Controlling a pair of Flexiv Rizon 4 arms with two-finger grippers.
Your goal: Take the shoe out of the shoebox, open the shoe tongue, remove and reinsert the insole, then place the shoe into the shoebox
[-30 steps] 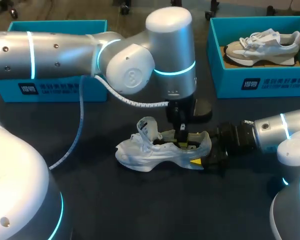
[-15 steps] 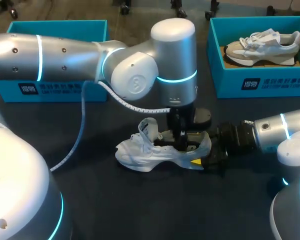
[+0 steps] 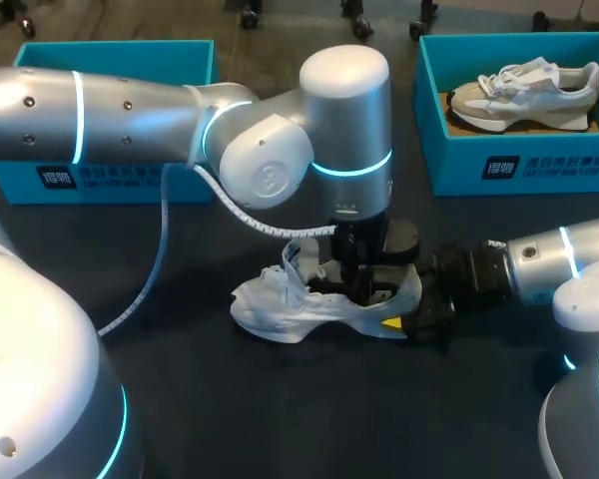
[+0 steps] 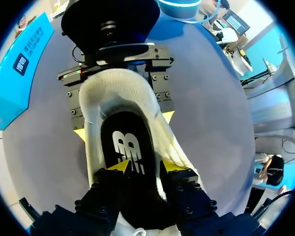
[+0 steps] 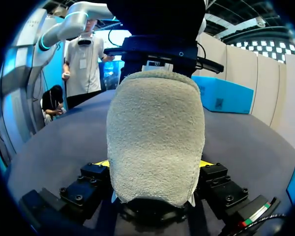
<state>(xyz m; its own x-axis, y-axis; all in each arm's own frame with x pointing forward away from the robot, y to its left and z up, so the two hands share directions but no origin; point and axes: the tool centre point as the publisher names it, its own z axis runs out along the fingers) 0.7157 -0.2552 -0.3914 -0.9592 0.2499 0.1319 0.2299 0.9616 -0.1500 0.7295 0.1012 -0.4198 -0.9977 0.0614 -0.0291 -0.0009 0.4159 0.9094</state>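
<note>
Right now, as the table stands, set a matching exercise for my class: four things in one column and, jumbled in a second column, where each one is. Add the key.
Things
1. white shoe
2. grey shoe
3. left gripper
4. right gripper

Places
A. in the right-hand box
B. clamped on the white shoe's heel
C. lying on the table
D. down in the white shoe, over the black insole

Pairs: 1-C, 2-A, 3-D, 4-B.
</note>
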